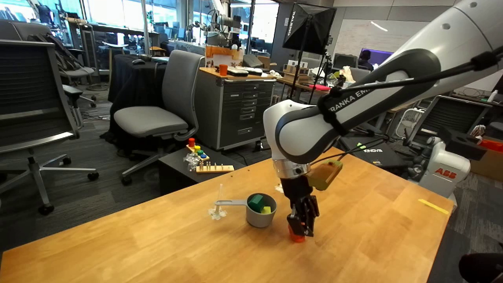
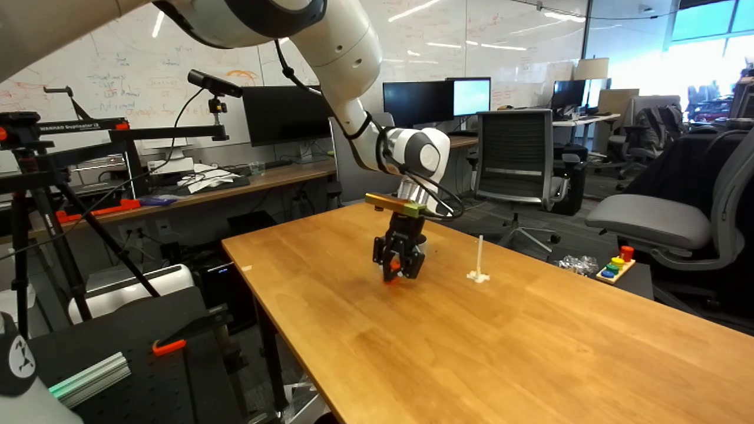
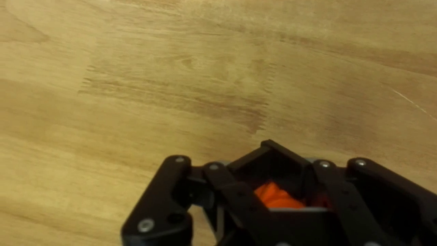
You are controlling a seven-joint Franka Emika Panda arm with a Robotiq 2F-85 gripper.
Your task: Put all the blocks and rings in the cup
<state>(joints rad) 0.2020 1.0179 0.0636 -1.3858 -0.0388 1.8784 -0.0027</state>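
Observation:
The grey cup stands upright on the table, its pale handle pointing away from the arm. Inside it sit a green block and a yellow block. In an exterior view the cup is mostly hidden behind my gripper. Beside the cup, low over the table, my gripper points down and is shut, with an orange piece at its fingertips, not held. In the wrist view the fingertips of the gripper meet in a V, with the orange piece showing between the fingers; much of it is hidden.
A thin upright peg is fixed to the wooden table near the handle. On a low black box past the table edge are a pegboard and a toy rack with coloured pieces. Yellow tape marks a far corner.

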